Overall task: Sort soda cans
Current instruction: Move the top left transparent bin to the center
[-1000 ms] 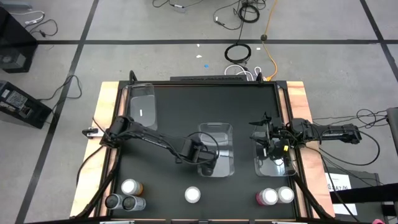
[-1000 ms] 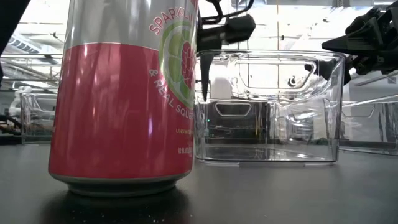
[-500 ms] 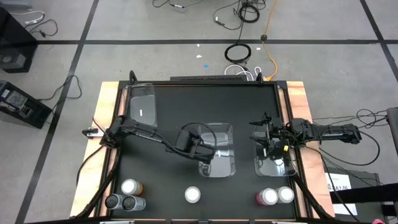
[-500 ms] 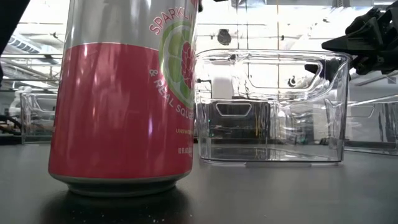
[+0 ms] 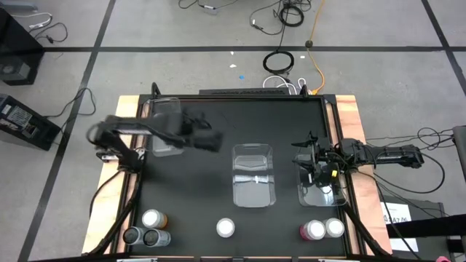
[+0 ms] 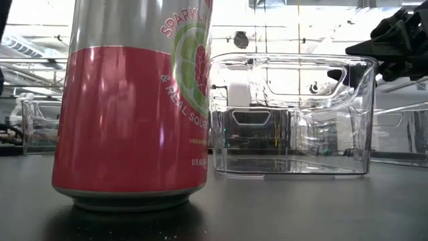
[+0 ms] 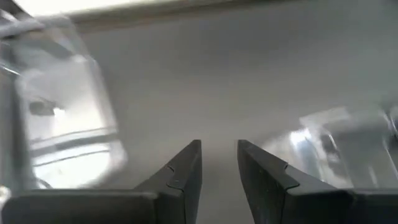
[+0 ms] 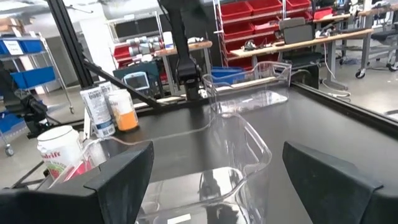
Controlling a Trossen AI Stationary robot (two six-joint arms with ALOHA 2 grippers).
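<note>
Several soda cans stand upright along the table's near edge. An orange one (image 5: 153, 219) and two silver-grey ones (image 5: 144, 236) are at the left. A red-pink one (image 5: 226, 228) stands in the middle and fills the low view (image 6: 130, 120). Two more (image 5: 323, 229) stand at the right. My left gripper (image 5: 212, 141) hangs high between the left bin (image 5: 166, 124) and the middle bin (image 5: 254, 175). It is narrowly open (image 7: 219, 155) and holds nothing. My right gripper (image 8: 217, 180) stands wide open and level over the right bin (image 5: 320, 185).
Three clear plastic bins rest on the black tabletop: one far left, one in the middle (image 6: 291, 114), one at the right (image 8: 236, 143). Wooden boards (image 5: 348, 116) frame the table. Cables lie on the floor beyond the far edge.
My left gripper has risen from the middle bin's left wall. It has swung up and toward the table's far left, nearer the left bin, tipping as it went. Its fingers have left the low view. The cans have stayed where they were.
</note>
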